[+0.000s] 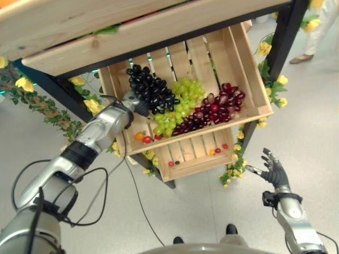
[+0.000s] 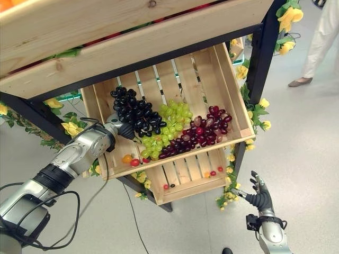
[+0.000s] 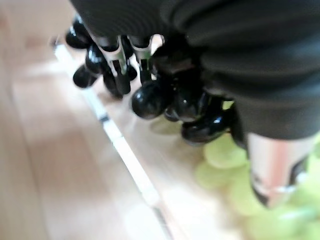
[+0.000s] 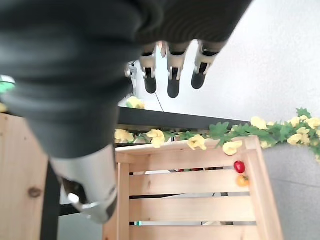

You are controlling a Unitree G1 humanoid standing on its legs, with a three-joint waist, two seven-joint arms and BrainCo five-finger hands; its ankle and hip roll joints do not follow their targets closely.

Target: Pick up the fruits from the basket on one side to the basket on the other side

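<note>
A slatted pale wooden crate (image 1: 254,79) on the dark-framed stand holds a bunch of black grapes (image 1: 148,87), a green bunch (image 1: 183,100) just beside it and a dark red bunch (image 1: 214,111), with small red and orange tomatoes (image 1: 143,137) along its front edge (a lower wooden crate (image 1: 185,161) holds a few more). The left hand (image 1: 139,103) reaches into the crate, its fingers (image 3: 120,75) open among the black grapes. The right hand (image 1: 273,168) hangs over the floor beside the stand, fingers straight and apart, holding nothing.

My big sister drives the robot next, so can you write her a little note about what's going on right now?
Left robot hand: in the upper crate, fingers among the black grapes; a grip cannot be confirmed.
Right robot hand: open, idle over the floor, holding nothing.
Green grapes and red grapes lie beside the black ones.
Small tomatoes sit at that crate's front; a few more lie in the lower crate.
No grapes moved yet; all remain.
</note>
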